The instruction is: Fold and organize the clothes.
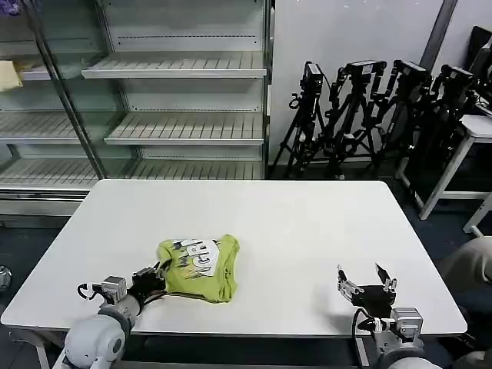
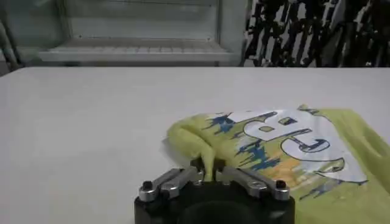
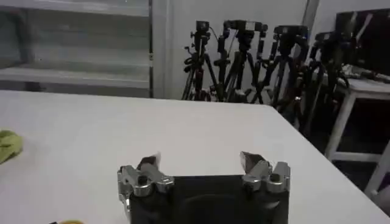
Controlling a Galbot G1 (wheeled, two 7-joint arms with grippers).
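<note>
A lime T-shirt point(image 1: 198, 268) with a white-and-blue print lies bunched on the white table point(image 1: 292, 231), directly ahead of the left gripper point(image 2: 207, 175), whose jaws pinch a fold at its edge. It looks soft, light and limp — best taken by hems. The right gripper point(image 1: 367, 283), jaws wide and holding nothing, sits well apart; the left wrist view shows the pinch — hidden from the head view.

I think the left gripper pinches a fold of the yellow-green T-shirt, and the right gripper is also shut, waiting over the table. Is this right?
Not quite. The right gripper is open: the right wrist view shows its fingers spread apart over the bare white table. The rest holds: the left gripper pinches a fold of the yellow-green T-shirt.
</note>
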